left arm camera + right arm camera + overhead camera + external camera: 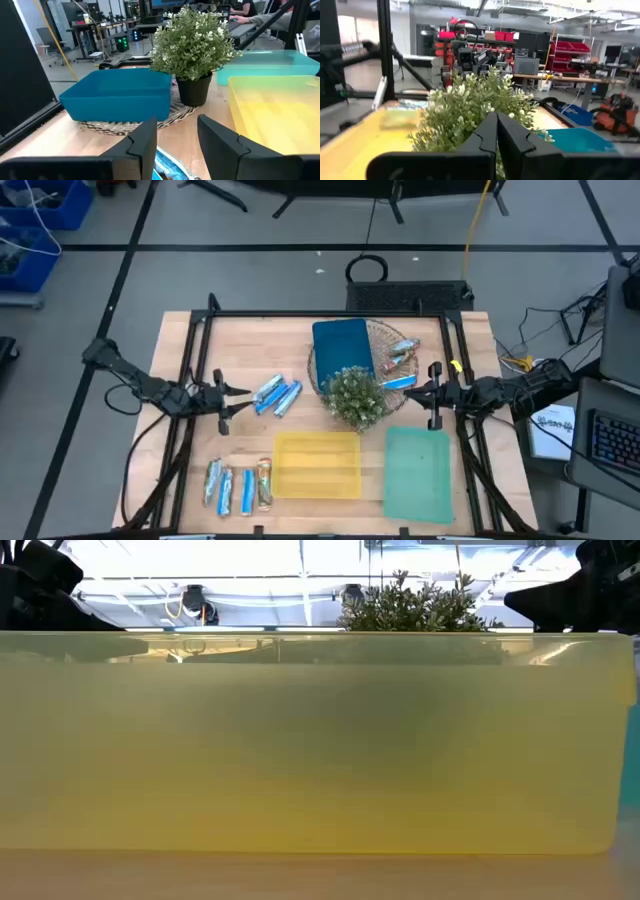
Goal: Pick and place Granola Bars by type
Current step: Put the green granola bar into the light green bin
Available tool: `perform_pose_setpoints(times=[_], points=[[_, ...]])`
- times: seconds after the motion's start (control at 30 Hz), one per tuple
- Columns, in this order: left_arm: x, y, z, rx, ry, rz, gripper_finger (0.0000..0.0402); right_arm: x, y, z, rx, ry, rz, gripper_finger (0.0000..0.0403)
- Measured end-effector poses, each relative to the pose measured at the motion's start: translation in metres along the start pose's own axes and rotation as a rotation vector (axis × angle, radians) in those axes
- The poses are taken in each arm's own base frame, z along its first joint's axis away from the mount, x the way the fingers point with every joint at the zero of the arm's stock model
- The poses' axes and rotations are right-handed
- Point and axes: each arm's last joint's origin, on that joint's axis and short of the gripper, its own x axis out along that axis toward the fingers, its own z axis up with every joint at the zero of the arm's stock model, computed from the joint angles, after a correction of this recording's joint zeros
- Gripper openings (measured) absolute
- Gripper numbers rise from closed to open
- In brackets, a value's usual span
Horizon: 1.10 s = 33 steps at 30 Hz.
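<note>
Three blue-silver granola bars (270, 392) (288, 398) lie flat on the table left of the plant. My left gripper (243, 393) stands open just left of them; its wrist view shows a blue wrapper (167, 167) low between its fingers (145, 145), with no touch showing. Several more bars (238, 486) lie in a row near the front left. Other bars (400, 353) (398, 382) rest on the woven mat (385, 335). My right gripper (415, 391) is shut and holds nothing, right of the plant (354, 396).
A blue tray (343, 348) sits on the woven mat at the back. A yellow tray (317, 465) and a green tray (418, 473) stand near the front edge. The potted plant stands between the two grippers. Bare wood lies at the front left corner.
</note>
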Motion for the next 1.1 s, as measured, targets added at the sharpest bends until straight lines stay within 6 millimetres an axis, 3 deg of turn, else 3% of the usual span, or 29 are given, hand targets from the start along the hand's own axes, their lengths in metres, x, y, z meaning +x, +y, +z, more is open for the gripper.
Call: perform_pose_setpoints(times=[0.27, 0.6, 0.83, 1.0, 1.1], points=[[0.0, -0.002, 0.0, -0.017, 0.004, -0.061, 0.0145, 0.0, -0.001, -0.002, 0.018, 0.018, -0.033, 0.0001], [0.0, -0.002, -0.001, -0.008, 0.01, -0.079, 0.0145, 0.0, -0.01, -0.013, 0.116, 0.124, -0.266, 0.0001], [0.0, -0.002, -0.002, 0.0, 0.019, -0.078, 0.0145, 0.003, -0.02, -0.019, 0.053, 0.201, -0.422, 0.0001], [0.0, -0.002, -0.002, 0.005, 0.021, -0.078, 0.0145, 0.012, -0.034, 0.026, 0.05, 0.313, -0.541, 0.0], [0.0, -0.002, -0.002, 0.026, 0.02, -0.078, 0.0145, 0.02, -0.046, 0.05, 0.039, 0.48, -0.646, 0.0]])
